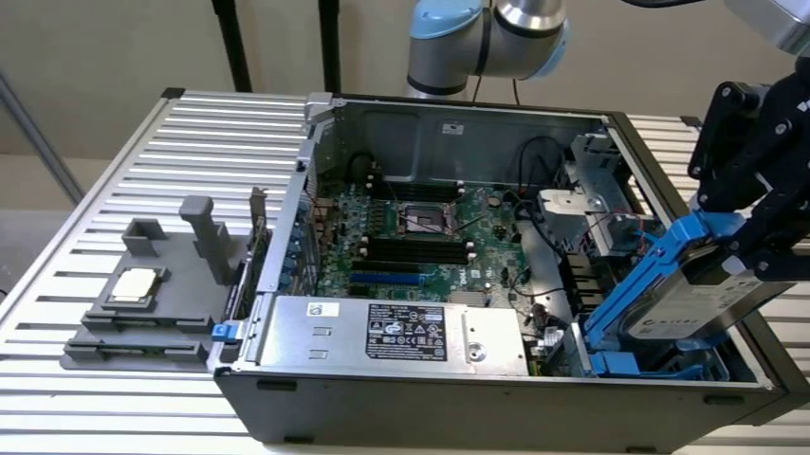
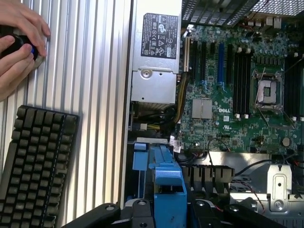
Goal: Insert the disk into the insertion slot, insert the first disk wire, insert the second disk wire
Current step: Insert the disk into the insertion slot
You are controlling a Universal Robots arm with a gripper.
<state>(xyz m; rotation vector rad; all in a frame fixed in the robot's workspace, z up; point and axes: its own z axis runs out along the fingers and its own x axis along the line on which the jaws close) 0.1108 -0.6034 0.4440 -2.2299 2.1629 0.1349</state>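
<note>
Jaws grip the disk over the insertion slot.

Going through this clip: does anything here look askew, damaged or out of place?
The disk stands steeply tilted in the gripper, its lower end at the insertion slot and its upper end above the case wall, so it is not seated. A person's hand rests on the table beside a keyboard. No damage shows.

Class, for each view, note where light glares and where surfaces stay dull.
Exterior view: the ribbed silver metal table gleams in stripes, and the silver-grey hard drive clamped in the black hand shows a soft sheen; wrist view: the table's ribs glare white beside the dull black keyboard.
</note>
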